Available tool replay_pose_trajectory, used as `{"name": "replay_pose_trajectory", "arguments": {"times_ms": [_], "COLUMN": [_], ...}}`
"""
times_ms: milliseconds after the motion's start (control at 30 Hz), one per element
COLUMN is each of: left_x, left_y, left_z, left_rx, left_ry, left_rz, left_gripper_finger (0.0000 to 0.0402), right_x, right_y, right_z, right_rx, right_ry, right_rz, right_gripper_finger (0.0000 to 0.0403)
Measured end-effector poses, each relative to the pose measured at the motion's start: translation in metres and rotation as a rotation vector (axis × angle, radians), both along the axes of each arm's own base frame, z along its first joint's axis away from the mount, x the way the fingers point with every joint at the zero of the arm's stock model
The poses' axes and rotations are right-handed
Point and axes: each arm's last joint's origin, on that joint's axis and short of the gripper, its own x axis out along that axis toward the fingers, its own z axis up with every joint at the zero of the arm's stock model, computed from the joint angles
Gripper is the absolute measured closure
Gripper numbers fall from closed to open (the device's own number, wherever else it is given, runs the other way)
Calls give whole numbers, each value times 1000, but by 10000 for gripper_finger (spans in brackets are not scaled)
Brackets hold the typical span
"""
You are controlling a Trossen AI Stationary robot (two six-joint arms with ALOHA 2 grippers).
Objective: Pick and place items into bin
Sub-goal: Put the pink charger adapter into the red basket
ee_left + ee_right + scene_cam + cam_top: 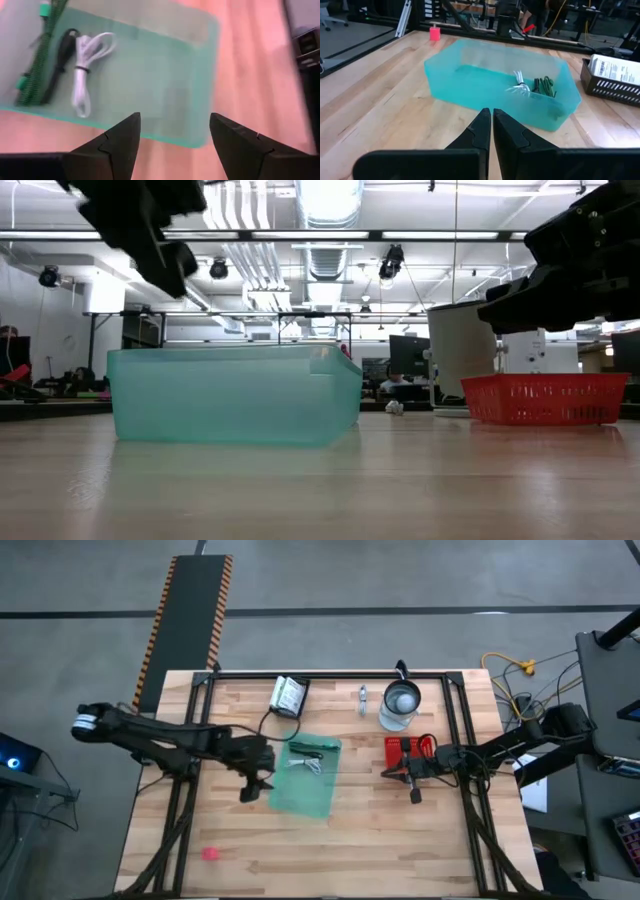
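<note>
Three cables, a white coiled cable [85, 70], a black one and a green one [37, 60], lie inside the teal bin [312, 802] at the table's middle. The left gripper [172, 145] hovers by the bin's left edge, fingers spread and empty. The right gripper [492, 131] waits by the red basket [396, 750], fingers clenched on nothing. A pink bit [211, 854] sits near the table's front-left corner.
</note>
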Motion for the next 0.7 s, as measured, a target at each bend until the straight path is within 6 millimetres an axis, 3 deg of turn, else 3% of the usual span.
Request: {"name": "replay_pose_trajectory", "arguments": {"times_ms": [333, 700], "left_x": [-26, -54], "left_y": [-53, -127], "left_z": [11, -14], "left_rx": [-152, -195], "left_ry": [13, 199], "left_rz": [-75, -69], "left_gripper_finger": [181, 181], "right_x": [0, 0], "right_y": [0, 0], "right_z": [0, 1], "right_rx": [7, 68], "right_ry": [-1, -2], "right_rz": [-1, -14], "right_gripper_finger": [394, 394]}}
